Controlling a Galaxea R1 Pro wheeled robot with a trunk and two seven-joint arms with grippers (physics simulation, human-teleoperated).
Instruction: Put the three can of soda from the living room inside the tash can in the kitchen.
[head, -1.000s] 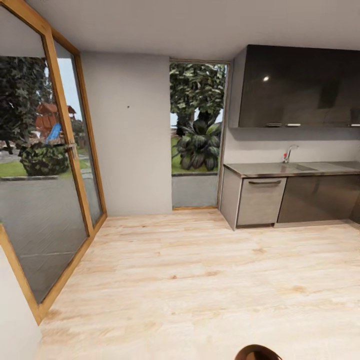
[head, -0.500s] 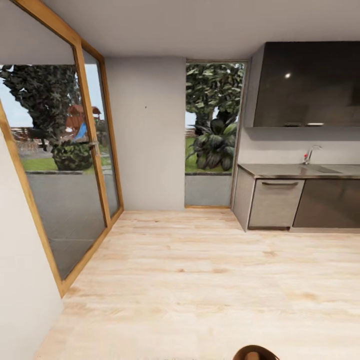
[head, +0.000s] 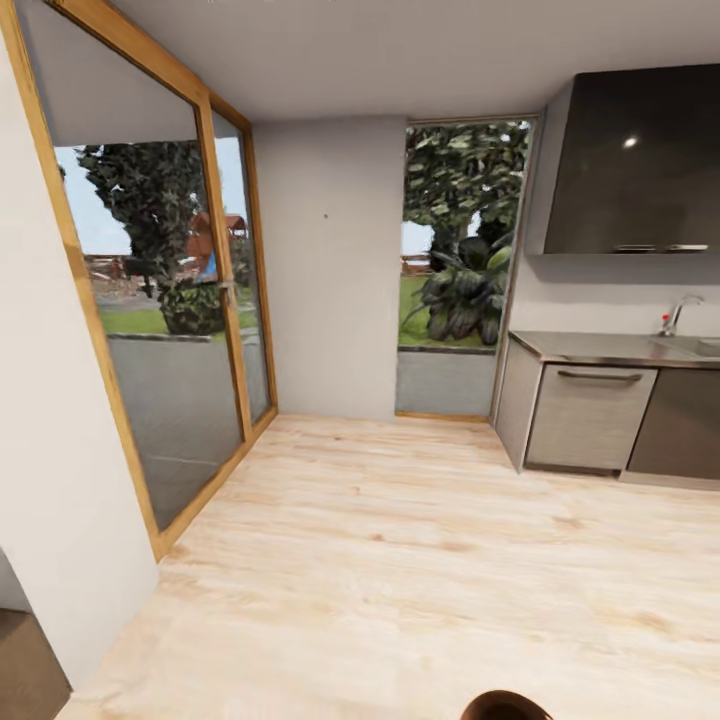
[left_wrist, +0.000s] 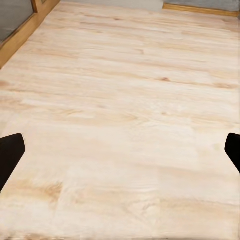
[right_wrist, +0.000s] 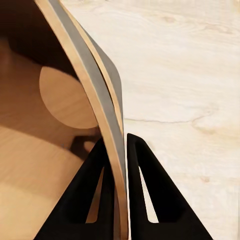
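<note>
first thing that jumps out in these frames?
The right tool, shut on the tash can's wall, its tan inside beside the fingers. Next, the wood-framed glass doors at the head view's left, the dark kitchen cabinets at its right. The left tool hangs open over bare wood floor.

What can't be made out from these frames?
- Trash can: head view's bottom edge cuts off all but a sliver of rim; right wrist view shows wall and inside only, with the right end effector clamped on that wall.
- Trash can contents: whether any soda cans are inside cannot be told.
- Left end effector: left wrist view's side edges crop its dark fingertips.
- Sink: cut off by head view's right edge.
</note>
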